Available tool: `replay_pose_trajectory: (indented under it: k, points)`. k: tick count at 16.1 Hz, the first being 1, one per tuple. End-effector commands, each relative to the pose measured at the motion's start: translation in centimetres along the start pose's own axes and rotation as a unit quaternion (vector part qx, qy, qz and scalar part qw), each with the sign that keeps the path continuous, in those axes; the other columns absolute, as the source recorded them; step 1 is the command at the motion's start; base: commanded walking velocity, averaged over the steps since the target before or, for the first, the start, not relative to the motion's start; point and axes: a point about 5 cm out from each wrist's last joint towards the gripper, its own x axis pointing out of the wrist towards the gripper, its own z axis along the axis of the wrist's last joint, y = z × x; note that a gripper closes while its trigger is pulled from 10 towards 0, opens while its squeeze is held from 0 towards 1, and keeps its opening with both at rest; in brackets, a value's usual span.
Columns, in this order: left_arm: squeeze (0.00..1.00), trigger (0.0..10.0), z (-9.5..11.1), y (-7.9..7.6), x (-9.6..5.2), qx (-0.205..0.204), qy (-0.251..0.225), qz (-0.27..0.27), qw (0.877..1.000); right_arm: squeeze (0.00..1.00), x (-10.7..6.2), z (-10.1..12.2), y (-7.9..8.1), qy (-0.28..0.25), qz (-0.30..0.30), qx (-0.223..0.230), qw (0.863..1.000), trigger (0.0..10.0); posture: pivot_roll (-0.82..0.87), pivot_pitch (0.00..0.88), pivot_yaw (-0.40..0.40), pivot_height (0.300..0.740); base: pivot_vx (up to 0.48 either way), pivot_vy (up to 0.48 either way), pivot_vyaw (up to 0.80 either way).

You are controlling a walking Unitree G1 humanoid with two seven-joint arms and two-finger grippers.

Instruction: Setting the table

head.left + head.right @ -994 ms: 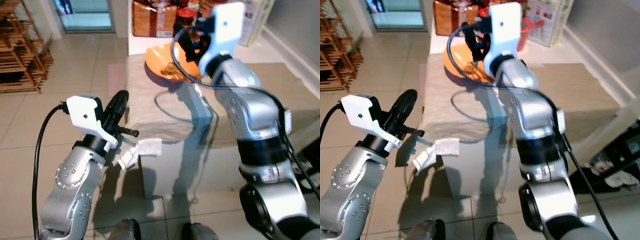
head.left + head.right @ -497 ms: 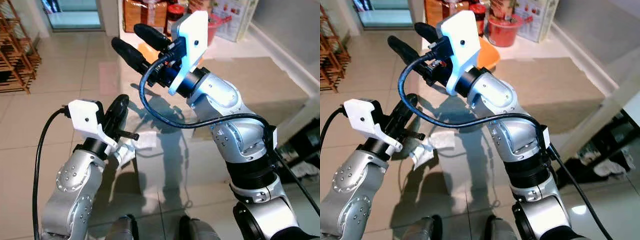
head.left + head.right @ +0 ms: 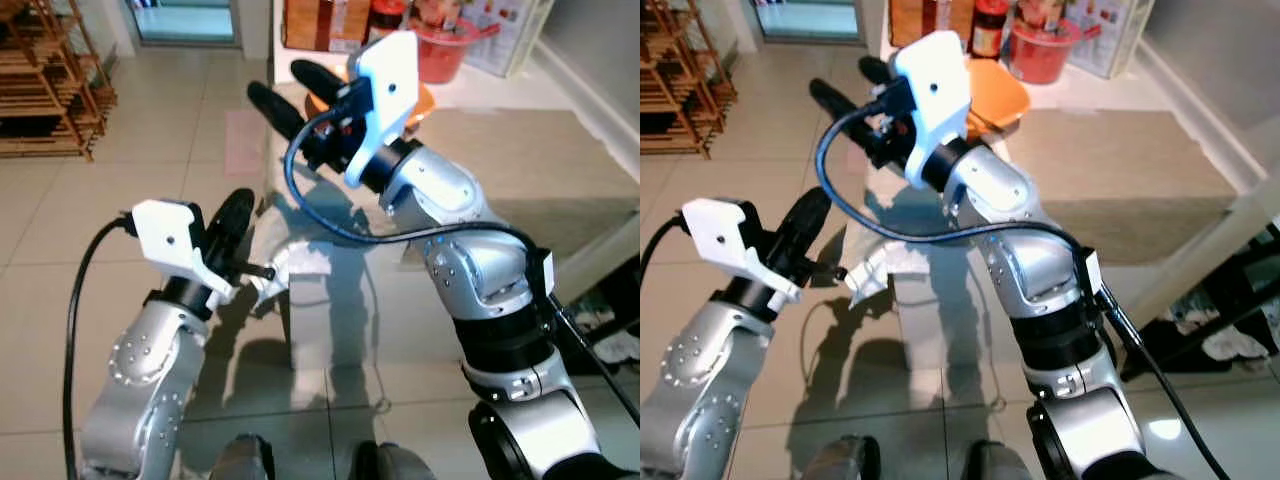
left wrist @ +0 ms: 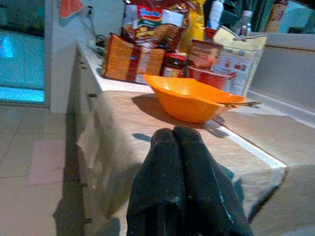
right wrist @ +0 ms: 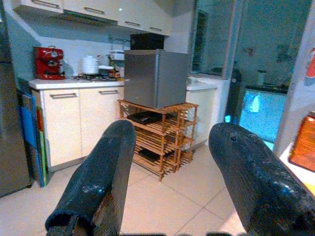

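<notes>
1. Orange bowl (image 4: 193, 98) sits on the cloth-covered desk (image 4: 123, 128), with a utensil (image 4: 239, 103) resting in it and poking over the rim. Behind it, on the white counter (image 4: 106, 83), I can see a brown package (image 4: 129, 61), a jar (image 4: 175, 66), a red bucket (image 4: 209, 74) and a printed bag (image 4: 236, 56).
2. Right claw (image 3: 292, 88) is raised over the near end of the desk, fingers spread wide with nothing between them. Its wrist cam looks across the room at a grey mini fridge (image 5: 155, 77) on a wooden rack (image 5: 160, 132), with kitchen cabinets (image 5: 81, 120) beside it.
3. Left claw (image 3: 236, 215) is lower down, near the desk's left edge. From its wrist cam, both black fingers (image 4: 162, 187) are pressed together, pinched closed and holding nothing, pointing toward the bowl.
4. White crumpled paper (image 3: 285, 270), or maybe cloth, lies on the desk just past the left claw, at the desk's corner.
5. The same wooden rack (image 3: 45, 90) stands at far left in the head view.
</notes>
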Motion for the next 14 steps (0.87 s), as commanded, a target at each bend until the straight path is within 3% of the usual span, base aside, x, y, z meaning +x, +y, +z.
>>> replay_pose_trajectory:
  k: [1,3,4,6,9,14]
  points:
    - [0.0,10.0,0.1,-0.2,0.0,0.003,0.0,-0.001,1.0,0.0,0.0,0.2,-0.4,-0.001,-0.011,-0.001,1.0,10.0,-0.02,0.129,-0.03,0.74,0.0,0.0,0.0]
    - [0.0,10.0,-0.3,-0.2,-0.2,0.006,0.005,0.001,1.0,0.0,-0.6,-0.9,0.0,-0.01,0.003,0.022,1.0,10.0,-0.01,0.106,-0.037,0.74,0.0,0.0,0.0]
    - [0.0,10.0,-0.7,-0.2,-0.3,0.007,0.009,0.003,1.0,0.0,-1.8,-2.2,0.6,-0.012,0.024,0.063,0.998,10.0,0.0,0.068,-0.054,0.74,0.0,0.0,0.0]
    - [0.0,10.0,-1.3,0.6,-0.1,0.016,0.015,0.021,1.0,0.0,-3.7,-4.7,1.1,0.015,0.041,0.093,0.995,10.0,0.01,0.02,-0.078,0.74,0.0,0.0,0.0]
    - [0.0,10.0,-1.2,1.4,0.6,0.023,0.009,0.037,0.999,0.0,-4.3,-6.1,1.2,0.036,0.047,0.103,0.993,10.0,0.01,0.012,-0.078,0.74,0.0,0.0,0.0]
    - [0.0,10.0,-3.0,1.1,0.0,0.028,0.035,0.035,0.998,0.0,-5.4,-8.2,1.0,0.06,0.03,0.112,0.991,10.0,-0.01,0.01,-0.072,0.74,0.0,0.0,0.0]
